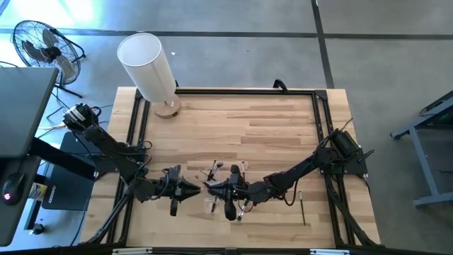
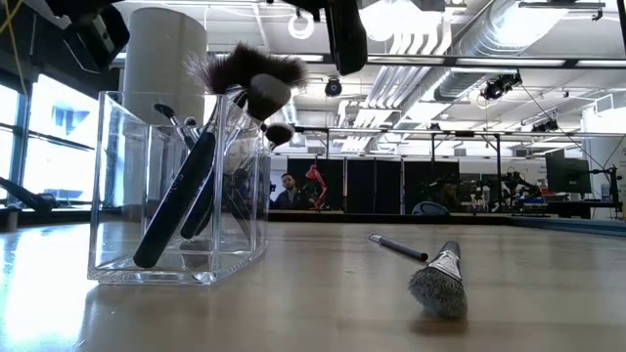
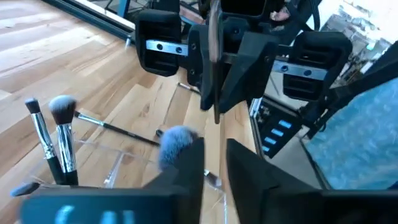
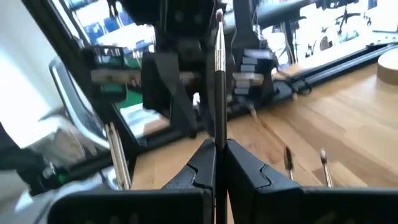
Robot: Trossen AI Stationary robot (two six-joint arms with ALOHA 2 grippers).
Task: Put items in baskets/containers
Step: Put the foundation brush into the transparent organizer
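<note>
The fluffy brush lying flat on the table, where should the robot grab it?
Probably by the thin dark handle, coming straight down from above. The brush lies flat on the table, away from the clear cup. Its handle is stiff and narrow enough for the jaws; the bristle head would squash.

Brush heads (image 2: 245, 73) crowd the clear cup's (image 2: 176, 264) mouth — both claws close above it — the table's (image 1: 248, 120) far half lies open
</note>
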